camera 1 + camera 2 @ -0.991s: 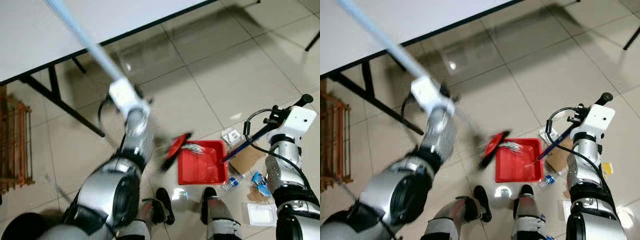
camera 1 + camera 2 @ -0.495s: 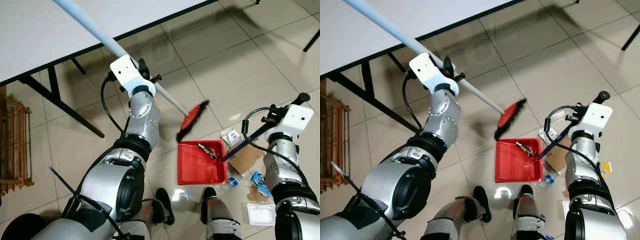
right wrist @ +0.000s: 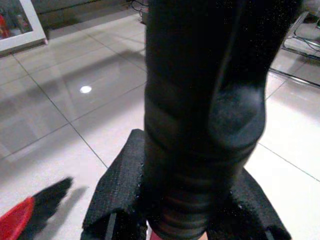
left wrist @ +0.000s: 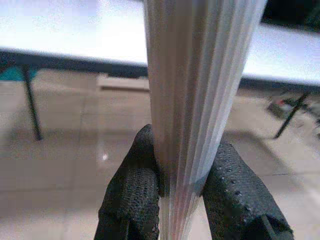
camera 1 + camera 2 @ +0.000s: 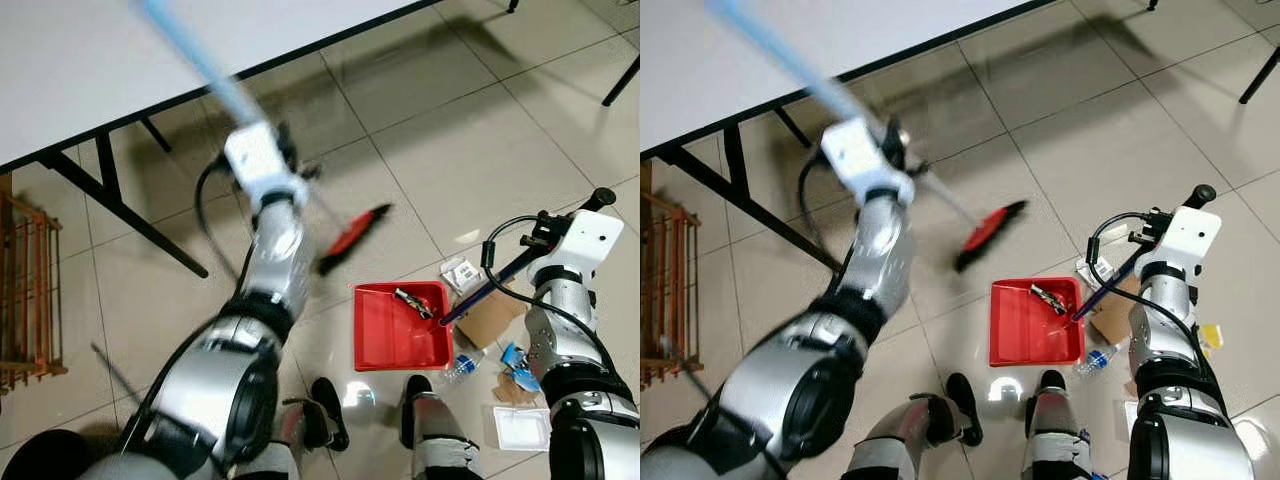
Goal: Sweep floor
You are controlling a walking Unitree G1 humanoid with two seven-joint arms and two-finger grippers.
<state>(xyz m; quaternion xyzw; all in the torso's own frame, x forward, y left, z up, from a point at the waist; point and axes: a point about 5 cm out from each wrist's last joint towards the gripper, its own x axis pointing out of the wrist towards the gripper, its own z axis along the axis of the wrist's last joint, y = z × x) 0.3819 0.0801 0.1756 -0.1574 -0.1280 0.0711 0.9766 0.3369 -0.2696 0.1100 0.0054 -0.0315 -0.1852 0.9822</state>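
The left claw (image 4: 172,200) clamps the broom (image 5: 352,232) pole, whose long axis slants down and forward-right to the head, beside the dustpan (image 5: 402,325). The right claw (image 3: 187,215) grips the dustpan handle (image 5: 485,288), pan lying left below it.

No readable text on anything.

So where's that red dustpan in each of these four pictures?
Left eye view: red dustpan on the tiles, lower centre-right, by the robot's feet.
Right eye view: same spot.
Left wrist view: not in it.
Right wrist view: not in it.
Shared landmark: the red broom head, up and left of the pan.
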